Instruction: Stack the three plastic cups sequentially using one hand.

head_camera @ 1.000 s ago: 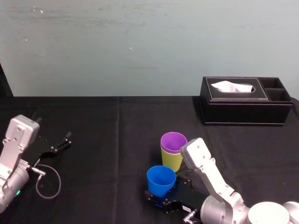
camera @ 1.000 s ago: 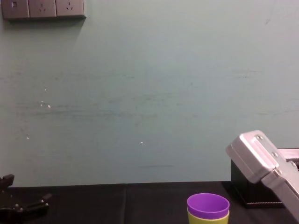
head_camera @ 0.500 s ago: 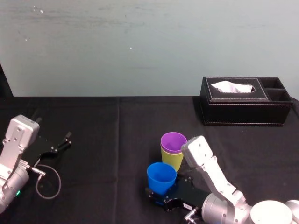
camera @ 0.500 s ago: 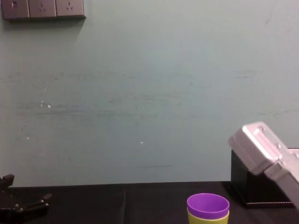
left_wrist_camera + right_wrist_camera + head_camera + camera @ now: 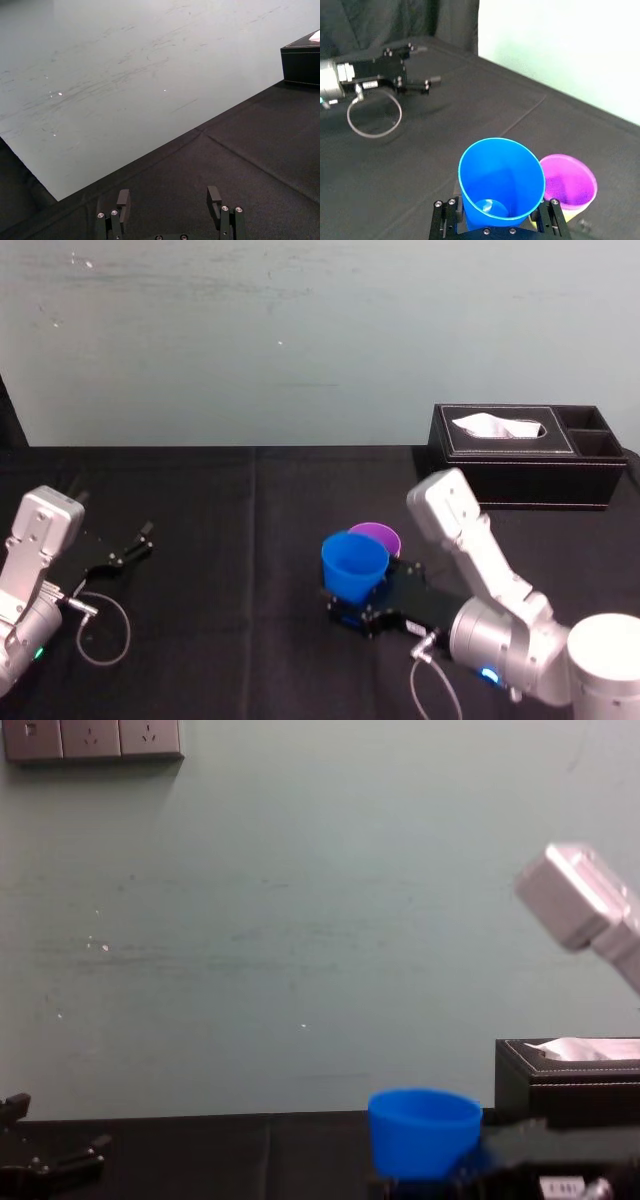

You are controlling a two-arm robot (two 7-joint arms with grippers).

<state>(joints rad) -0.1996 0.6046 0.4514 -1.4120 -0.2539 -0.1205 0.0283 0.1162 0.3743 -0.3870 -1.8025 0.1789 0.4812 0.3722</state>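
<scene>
My right gripper (image 5: 352,614) is shut on the blue cup (image 5: 354,565), holding it upright by its lower part above the black table. In the right wrist view the blue cup (image 5: 501,177) sits between the two fingers (image 5: 444,218) of that gripper (image 5: 497,222). Just behind it stands the purple cup (image 5: 384,534), nested in the lime-green cup (image 5: 568,215), whose rim peeks out under the purple cup (image 5: 569,182). The chest view has the blue cup (image 5: 424,1130) raised and hiding the stack. My left gripper (image 5: 125,550) rests open at the table's left side.
A black tissue box (image 5: 525,455) stands at the back right, close to the wall. A grey cable loop (image 5: 105,630) lies by the left arm. The left gripper (image 5: 169,202) faces bare black cloth (image 5: 240,150) and the pale wall.
The right gripper has lifted the blue cup off the table, mostly straight up, beside the purple and green stack. The left arm has not moved.
</scene>
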